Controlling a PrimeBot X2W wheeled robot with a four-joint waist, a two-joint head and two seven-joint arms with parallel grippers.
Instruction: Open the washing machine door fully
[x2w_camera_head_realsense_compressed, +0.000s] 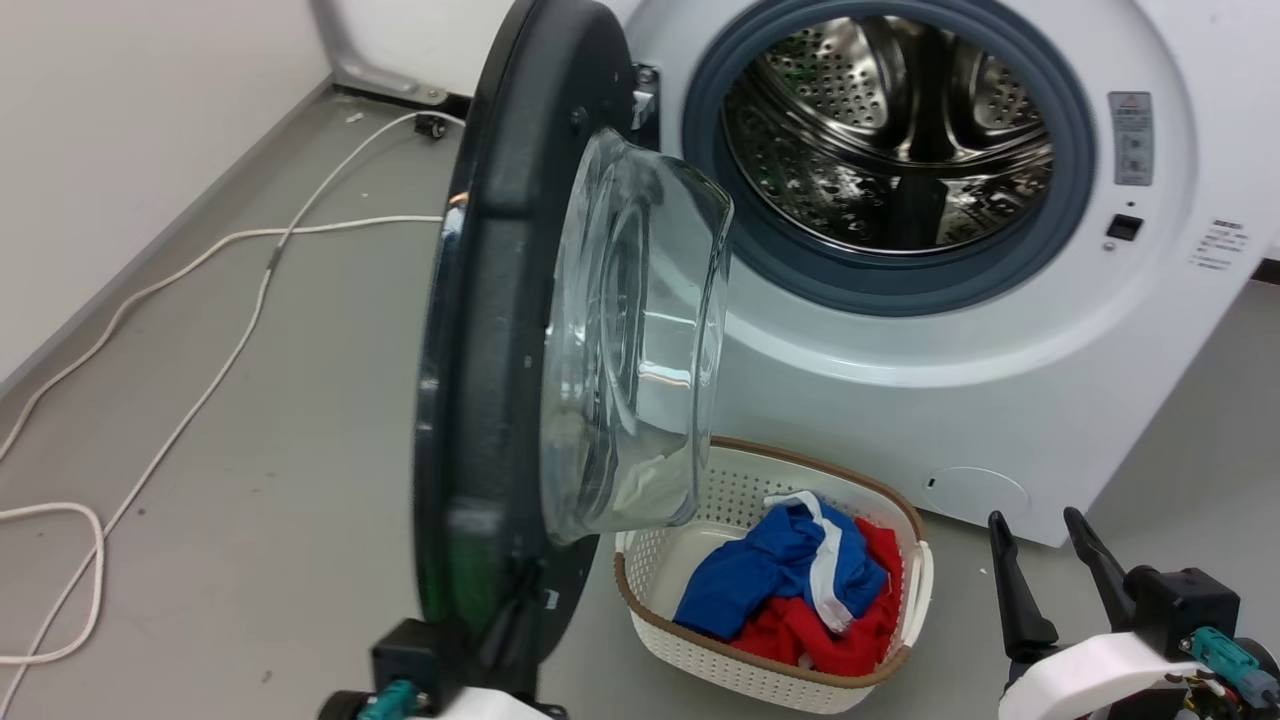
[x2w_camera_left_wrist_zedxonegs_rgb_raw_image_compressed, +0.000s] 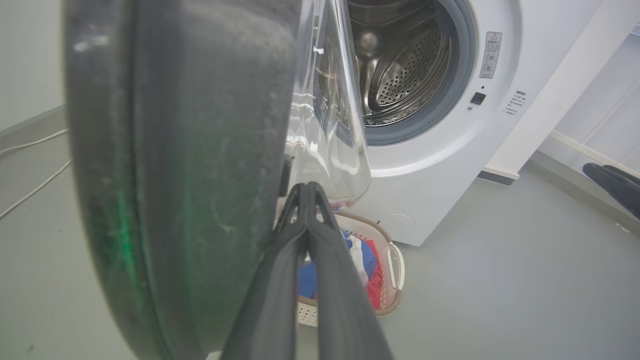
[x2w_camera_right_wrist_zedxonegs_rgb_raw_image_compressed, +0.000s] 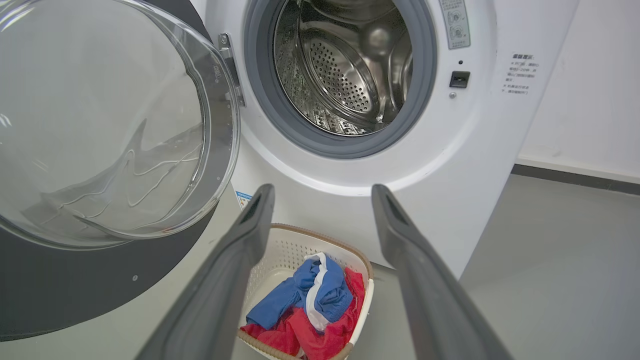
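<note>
Slippage is your risk: the left gripper (x2w_camera_left_wrist_zedxonegs_rgb_raw_image_compressed: 306, 189), fingers pressed together, seems only to lean on the inner face of the door (x2w_camera_head_realsense_compressed: 490, 330), which stands half-swung out from the washing machine (x2w_camera_head_realsense_compressed: 950, 345); a skewed push sends it into the basket (x2w_camera_head_realsense_compressed: 745, 490) before the machine. The right gripper (x2w_camera_head_realsense_compressed: 1036, 520) hangs spread wide.

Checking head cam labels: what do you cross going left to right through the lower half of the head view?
white cable → washing machine door → laundry basket with blue and red clothes → right gripper, fingers apart
</note>
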